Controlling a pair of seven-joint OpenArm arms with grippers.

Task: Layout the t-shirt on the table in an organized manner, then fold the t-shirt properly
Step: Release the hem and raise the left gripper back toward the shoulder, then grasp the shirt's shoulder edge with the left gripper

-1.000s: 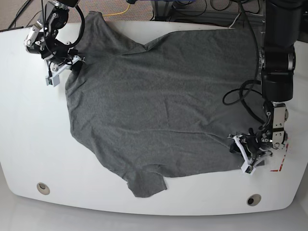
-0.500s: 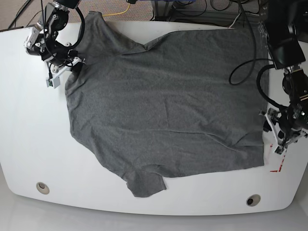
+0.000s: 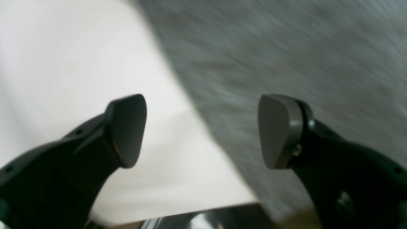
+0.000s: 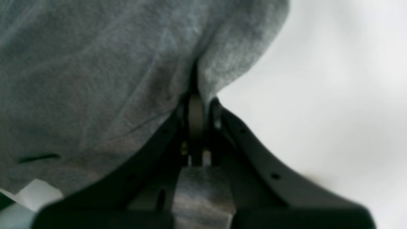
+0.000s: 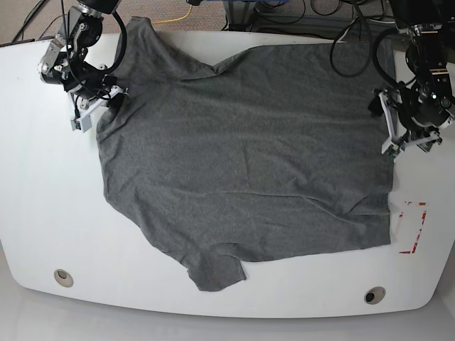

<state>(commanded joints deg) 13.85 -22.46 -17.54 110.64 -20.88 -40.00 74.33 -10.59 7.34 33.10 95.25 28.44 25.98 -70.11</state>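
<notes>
The dark grey t-shirt lies spread across the white table, with one sleeve pointing to the near edge. My right gripper is at the far left, shut on a fold of the shirt's edge. The right wrist view shows that pinched t-shirt cloth rising from the closed gripper over the bare table. My left gripper hovers at the shirt's right edge. In the left wrist view it is open and holds nothing, straddling the t-shirt border and the table.
A red tape rectangle marks the table near the shirt's lower right corner. Two grommet holes sit along the near edge. Cables run behind the table's far edge.
My left gripper has let go of the lower hem corner and moved up along the right side of the shirt. The hem corner now lies flat. The right gripper has barely moved.
</notes>
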